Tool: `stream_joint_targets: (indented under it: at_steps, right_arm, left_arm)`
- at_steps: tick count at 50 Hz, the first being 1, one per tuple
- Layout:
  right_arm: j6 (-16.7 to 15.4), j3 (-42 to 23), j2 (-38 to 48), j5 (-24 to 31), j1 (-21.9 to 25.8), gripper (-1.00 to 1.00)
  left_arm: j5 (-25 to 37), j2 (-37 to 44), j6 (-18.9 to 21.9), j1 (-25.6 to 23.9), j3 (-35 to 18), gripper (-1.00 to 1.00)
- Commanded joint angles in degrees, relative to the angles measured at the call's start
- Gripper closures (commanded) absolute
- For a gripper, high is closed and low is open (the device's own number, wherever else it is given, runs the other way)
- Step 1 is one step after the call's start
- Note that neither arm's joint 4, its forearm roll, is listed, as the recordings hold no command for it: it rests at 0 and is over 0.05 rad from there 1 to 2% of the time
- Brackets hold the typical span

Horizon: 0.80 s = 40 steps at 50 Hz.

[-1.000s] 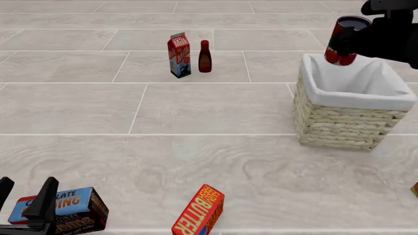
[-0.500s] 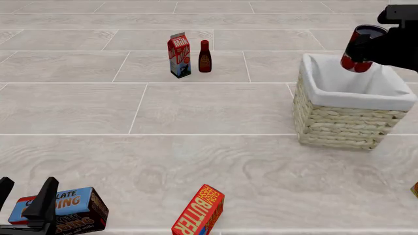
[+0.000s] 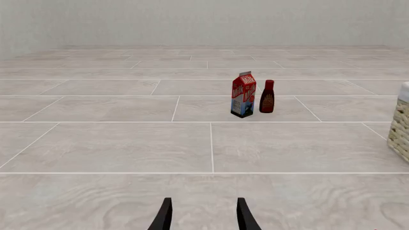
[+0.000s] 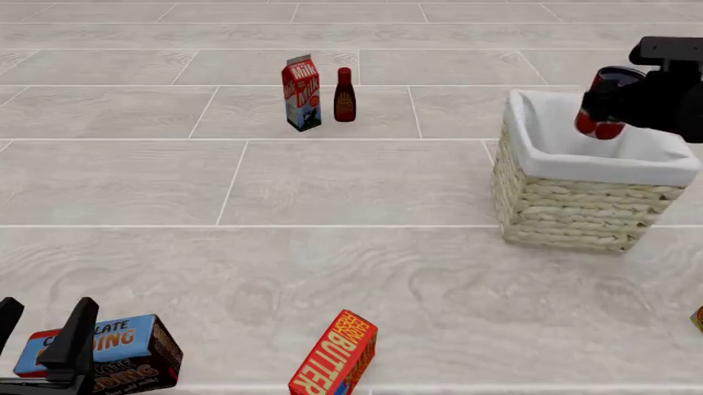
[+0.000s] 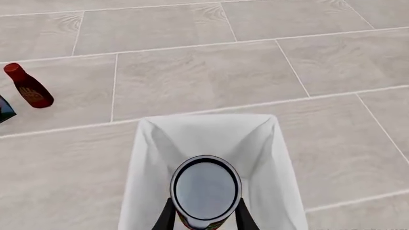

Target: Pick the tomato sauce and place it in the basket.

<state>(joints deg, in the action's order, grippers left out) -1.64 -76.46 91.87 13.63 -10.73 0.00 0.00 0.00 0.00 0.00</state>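
Note:
My right gripper [image 4: 611, 103] is shut on the tomato sauce [image 4: 602, 105], a small red can with a dark top, and holds it over the open basket [image 4: 582, 202], its lower part within the white cloth lining. In the right wrist view the can's round top [image 5: 206, 190] sits between my fingers, right above the basket's lining [image 5: 153, 153]. My left gripper [image 4: 42, 333] is open and empty, low at the near left; its fingertips show in the left wrist view [image 3: 202, 215]. The basket's edge [image 3: 402, 124] shows there too.
A milk carton [image 4: 301, 93] and a dark red narrow-necked bottle [image 4: 344, 95] stand at the back middle. A chocolate pudding box [image 4: 115, 354] lies beside my left gripper. A butter box [image 4: 335, 365] stands at the near middle edge.
My right gripper has carried the can rightward and down, from above the basket's back left rim to over its opening. The left arm has not moved.

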Motion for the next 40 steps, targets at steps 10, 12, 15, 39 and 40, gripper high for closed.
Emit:
stream_joint_targets:
  at_steps: [10, 12, 15, 39, 40]
  right_arm:
    - [1.45, -0.62, 5.11, -2.33, -1.23, 1.0]
    - [1.59, -0.71, 5.54, -2.49, -1.32, 1.0]
    - [1.44, -0.71, 6.07, -2.73, -1.42, 1.0]
    - [1.41, -2.45, 10.66, -3.72, -1.42, 1.0]
    - [1.29, -2.56, 10.86, -3.79, -1.52, 1.0]
  left_arm:
    - [0.0, 0.0, 0.0, 0.0, 0.0, -1.0]
    - [0.0, 0.0, 0.0, 0.0, 0.0, -1.0]
    - [0.0, 0.0, 0.0, 0.0, 0.0, -1.0]
    - [0.0, 0.0, 0.0, 0.0, 0.0, -1.0]
    - [0.0, 0.0, 0.0, 0.0, 0.0, -1.0]
